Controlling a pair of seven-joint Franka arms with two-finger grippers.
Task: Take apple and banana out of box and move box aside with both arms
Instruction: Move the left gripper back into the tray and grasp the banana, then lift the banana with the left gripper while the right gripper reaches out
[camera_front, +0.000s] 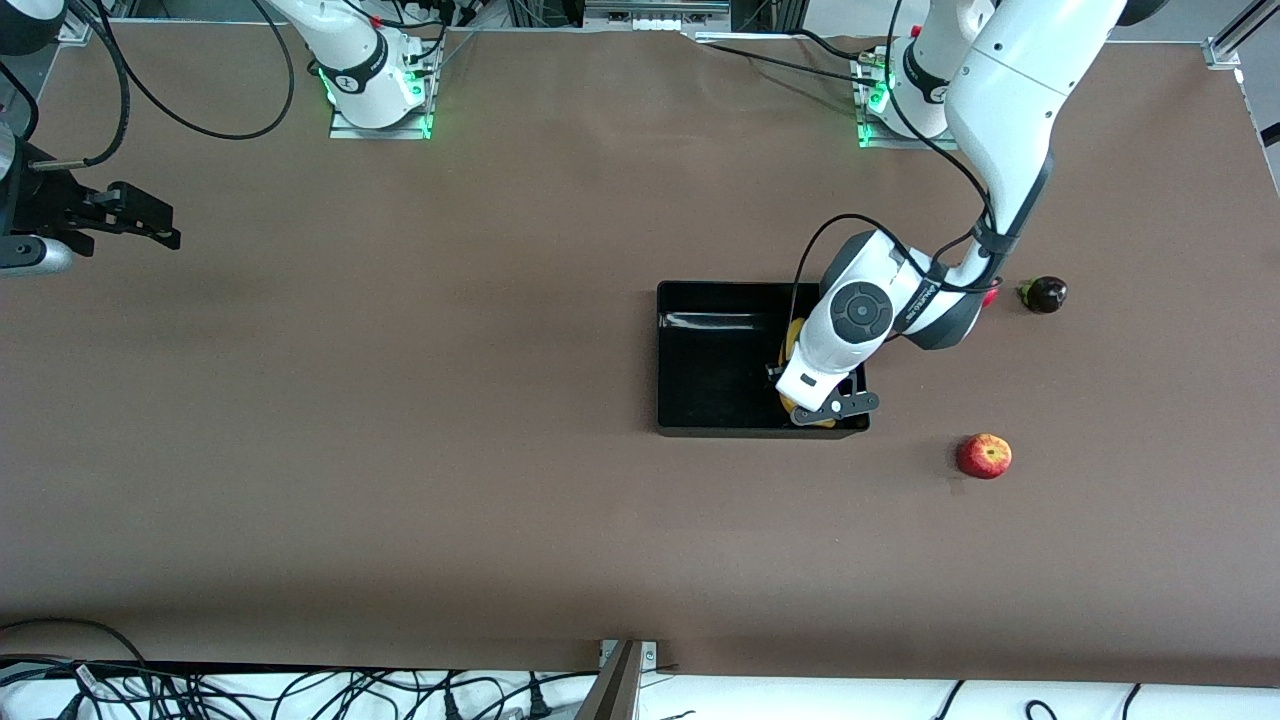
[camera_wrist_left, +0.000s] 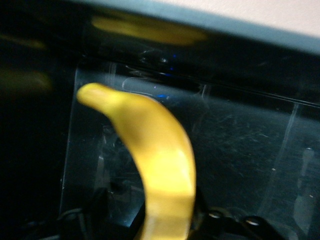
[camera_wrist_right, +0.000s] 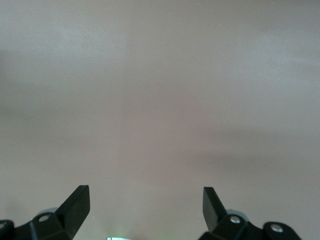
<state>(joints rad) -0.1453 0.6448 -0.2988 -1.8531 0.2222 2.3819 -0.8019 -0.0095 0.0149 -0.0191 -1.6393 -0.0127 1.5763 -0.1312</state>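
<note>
- The left gripper (camera_front: 815, 400) is down inside the black box (camera_front: 700, 350), at the centre-right of the front view, at the box's end toward the left arm.
- The banana (camera_wrist_left: 160, 165) runs up from between its fingers across the middle of the left wrist view; whether the fingers clamp it I cannot tell.
- The apple (camera_front: 984, 456) lies on the table (camera_front: 400, 450), lower right of the box in the front view, apart from that gripper.
- The right gripper (camera_wrist_right: 145, 205) waits at the front view's upper-left edge over bare table, fingers spread wide, holding nothing.
</note>
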